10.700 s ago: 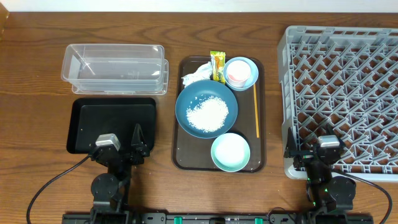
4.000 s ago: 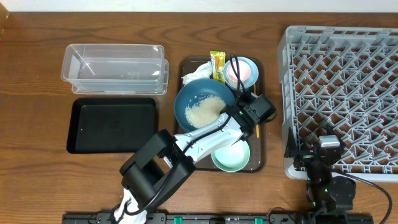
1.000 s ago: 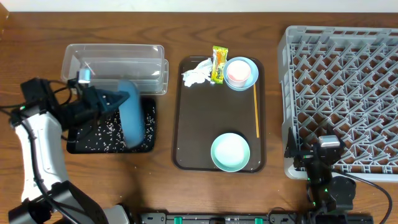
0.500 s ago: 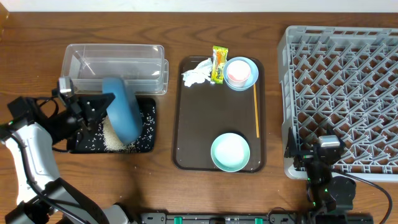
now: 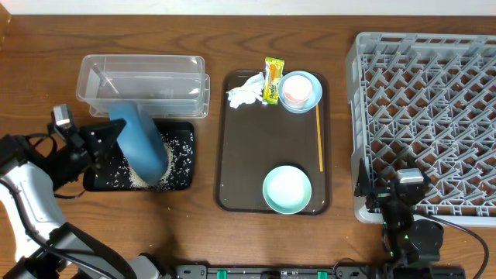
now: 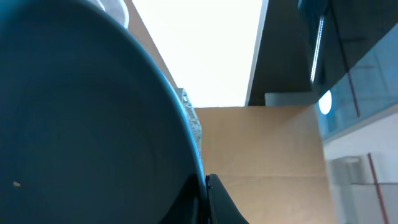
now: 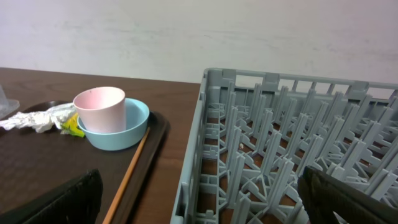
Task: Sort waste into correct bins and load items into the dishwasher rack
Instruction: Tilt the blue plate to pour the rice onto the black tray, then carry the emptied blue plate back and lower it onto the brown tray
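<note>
**One plate tipped over the black tray**

Overhead, we see the left gripper clamped on the rim of the dark-blue plate. The plate stands steeply on edge over the black tray, near the left edge of the table. A heap of rice lies under the plate's lower rim, with grains scattered toward the tray's right wall. The clear container sits just behind. On the brown serving tray, the tissue and wrapper lie at the back edge, beside the pink cup nested in a bowl. The second bowl is at the front edge and the stick runs along the right edge.

From the left wrist, the plate's face fills the left half of the view. One pale speck may be a clinging grain. We judge the emptying nearly done. We should keep the tilt steep and the lower rim inside the tray's walls, then lift away without a swing.

From the right wrist, the right gripper stands wide and holds nothing, at the front-left corner of the rack.
</note>
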You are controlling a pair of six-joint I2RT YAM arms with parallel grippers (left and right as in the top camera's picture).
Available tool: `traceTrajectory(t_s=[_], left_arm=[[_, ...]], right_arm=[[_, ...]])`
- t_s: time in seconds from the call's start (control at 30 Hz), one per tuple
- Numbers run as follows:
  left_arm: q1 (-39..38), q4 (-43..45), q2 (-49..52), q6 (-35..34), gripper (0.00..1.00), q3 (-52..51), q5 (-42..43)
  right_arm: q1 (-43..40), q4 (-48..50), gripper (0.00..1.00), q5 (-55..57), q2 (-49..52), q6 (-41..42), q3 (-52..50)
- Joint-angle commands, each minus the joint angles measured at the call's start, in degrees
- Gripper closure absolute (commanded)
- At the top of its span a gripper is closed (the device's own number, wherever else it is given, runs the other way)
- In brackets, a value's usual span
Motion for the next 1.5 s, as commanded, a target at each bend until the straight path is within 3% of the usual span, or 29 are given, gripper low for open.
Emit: traceTrajectory(t_s=[0.0,0.17,0.27,0.33,0.4,0.5,0.57,0.67,0.77,0.93,1.1,1.27,1.37,1.4,1.47], left_arm=[[0.17,-0.83,-0.83,0.13,0.94,0.04,2.71],[0.17,-2.47,-0.9,3.48,0.94,0.04,2.14],[0.17,-8.79,-1.27,5.44,0.94,0.04,2.67],[0.17,-6.21,-1.29,8.7,0.94,0.04,2.21],[0.17,-8.9,-1.2,6.73,0.94,0.04,1.84],[0.17,-7.08,-1.33,12.39,0.94,0.04,2.01],[0.17,-8.92,-1.25,10.01,0.94,0.04,1.18],[0.17,-8.5,-1.36,14.73,0.94,0.07,2.49],[0.17,-11.61,-1.22,10.86,0.94,0.07,2.69],[-0.28,-15.45,-1.77,10.91,0.94,0.13,2.69],[-4.5,-17.42,-7.63,14.4,0.94,0.83,2.19],[-13.7,-14.56,-16.24,14.01,0.94,4.04,1.75],[-19.98,-5.73,-20.31,7.19,0.94,5.77,0.04],[-21.77,-1.62,-21.24,1.86,0.94,5.97,-2.89],[-26.4,7.37,-23.21,-14.03,0.94,5.97,-16.87]], right_arm=[[-0.48,-0.22,0.01,0.33,-0.31,-0.46,-0.13],[-0.48,-0.22,0.01,0.33,-0.31,-0.46,-0.13],[-0.48,-0.22,0.01,0.33,-0.31,-0.46,-0.13],[-0.48,-0.22,0.01,0.33,-0.31,-0.46,-0.13],[-0.48,-0.22,0.01,0.33,-0.31,-0.46,-0.13],[-0.48,-0.22,0.01,0.33,-0.31,-0.46,-0.13],[-0.48,-0.22,0.01,0.33,-0.31,-0.46,-0.13],[-0.48,-0.22,0.01,0.33,-0.31,-0.48,-0.13],[-0.48,-0.22,0.01,0.33,-0.31,-0.46,-0.13],[-0.48,-0.22,0.01,0.33,-0.31,-0.46,-0.13],[-0.48,-0.22,0.01,0.33,-0.31,-0.48,-0.13],[-0.48,-0.22,0.01,0.33,-0.31,-0.46,-0.13],[-0.48,-0.22,0.01,0.33,-0.31,-0.46,-0.13],[-0.48,-0.22,0.01,0.33,-0.31,-0.48,-0.13],[-0.48,-0.22,0.01,0.33,-0.31,-0.46,-0.13]])
